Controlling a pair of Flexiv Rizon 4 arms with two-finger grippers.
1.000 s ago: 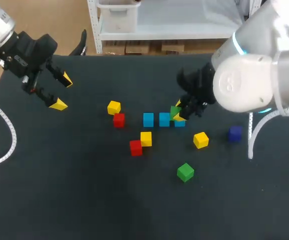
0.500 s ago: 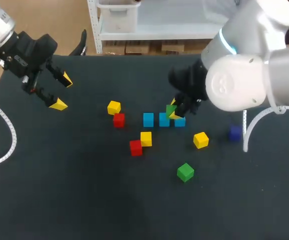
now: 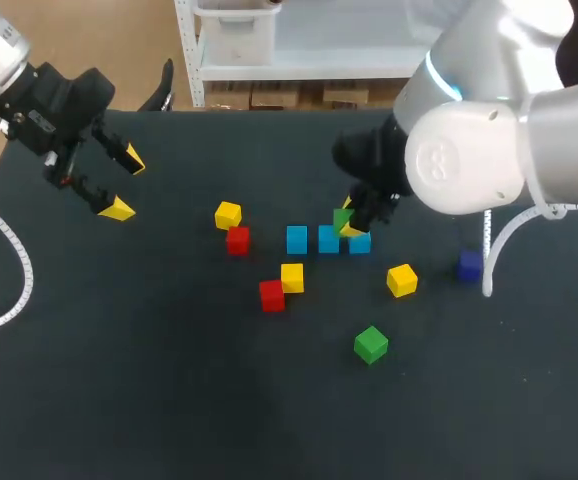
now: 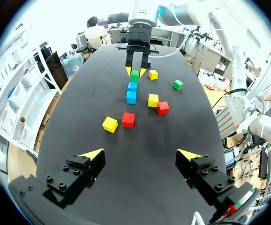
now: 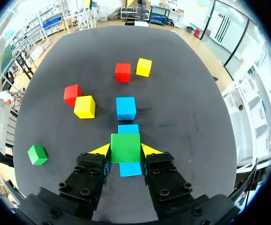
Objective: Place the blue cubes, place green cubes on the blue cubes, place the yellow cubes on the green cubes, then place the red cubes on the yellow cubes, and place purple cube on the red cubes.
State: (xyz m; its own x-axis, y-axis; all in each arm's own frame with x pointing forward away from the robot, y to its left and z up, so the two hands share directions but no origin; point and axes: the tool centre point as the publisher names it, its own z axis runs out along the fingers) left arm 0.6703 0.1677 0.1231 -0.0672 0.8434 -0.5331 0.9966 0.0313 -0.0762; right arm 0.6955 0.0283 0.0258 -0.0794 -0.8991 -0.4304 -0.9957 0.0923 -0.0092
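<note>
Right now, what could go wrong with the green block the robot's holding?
The green cube in the right gripper seems to hang over the gap between two blue cubes, so it might land crooked and tumble. Going down, the yellow fingertips could bump the blue row out of line.

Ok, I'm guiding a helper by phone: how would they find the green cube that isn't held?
On the black table, find the row of blue cubes. Nearer the robot, beyond a yellow cube, one green cube sits alone; its twin is gripped by the right claw.
</note>
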